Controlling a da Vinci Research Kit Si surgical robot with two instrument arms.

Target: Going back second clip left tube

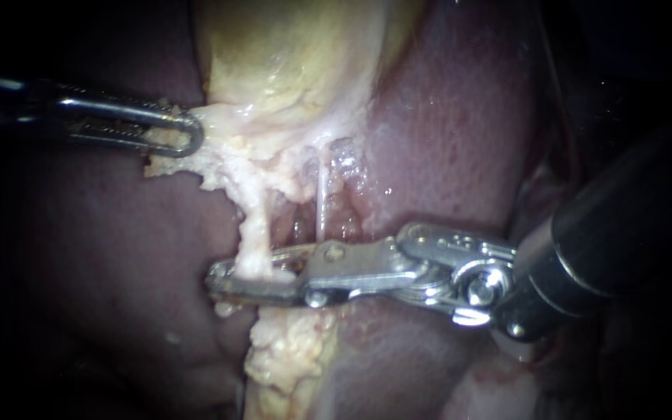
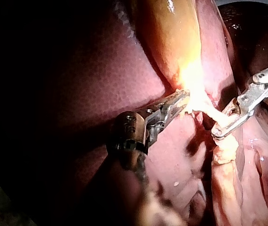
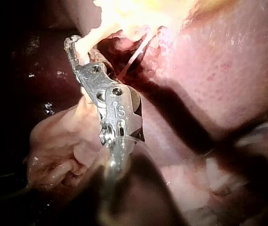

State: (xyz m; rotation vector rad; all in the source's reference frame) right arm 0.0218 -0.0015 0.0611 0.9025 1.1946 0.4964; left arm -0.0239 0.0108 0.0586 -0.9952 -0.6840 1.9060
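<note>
The left instrument (image 1: 188, 135) clamps the gallbladder (image 1: 289, 54) edge. The right instrument (image 1: 244, 277) has its jaws closed around the left tube (image 1: 252, 233), over the liver (image 1: 460, 132).

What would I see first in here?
The shiny right instrument reaches across the middle to the pale left tube. Up top glows the yellowish gallbladder, its edge pinched by the claw of the left instrument, with dark red liver all around.
</note>
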